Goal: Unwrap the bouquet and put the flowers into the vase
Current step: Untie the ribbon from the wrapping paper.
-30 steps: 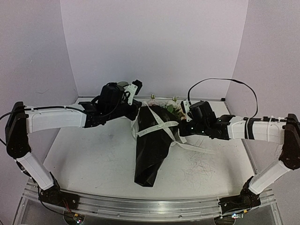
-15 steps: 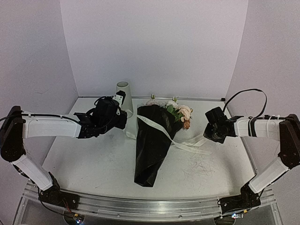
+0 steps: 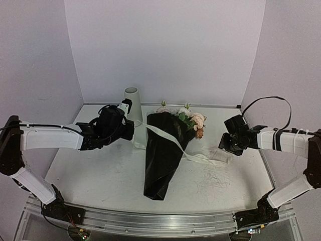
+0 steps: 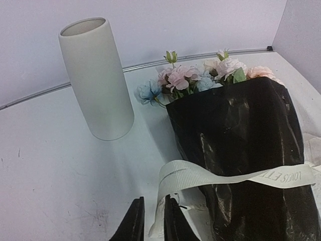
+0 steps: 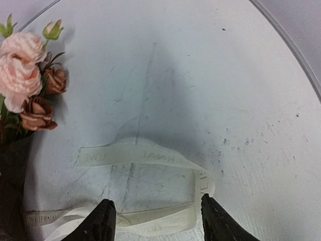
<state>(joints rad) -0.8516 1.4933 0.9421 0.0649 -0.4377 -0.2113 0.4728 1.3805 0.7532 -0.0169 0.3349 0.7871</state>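
Note:
The bouquet (image 3: 160, 150) lies on the table, a black paper cone (image 4: 241, 135) with its point toward me. The flowers (image 3: 190, 118) (image 4: 200, 78) (image 5: 22, 70) stick out of its far end. A cream ribbon (image 3: 168, 138) (image 4: 225, 178) runs loosely across the cone, and its right end (image 5: 145, 155) lies slack on the table. The white vase (image 3: 132, 103) (image 4: 95, 80) stands upright at the back left. My left gripper (image 3: 131, 132) (image 4: 153, 221) is left of the cone, its jaws slightly apart with the ribbon's end hanging in the gap. My right gripper (image 3: 225, 145) (image 5: 158, 218) hovers open over the dropped ribbon.
Purple walls close in the table at the back and on both sides. The table's back rail (image 4: 50, 90) runs just behind the vase. A black cable (image 3: 271, 103) loops above the right arm.
Both arms pulled outward and the crossed ribbon came undone into a single strand. The right gripper opened and let its ribbon end fall on the table. The left jaws parted slightly.

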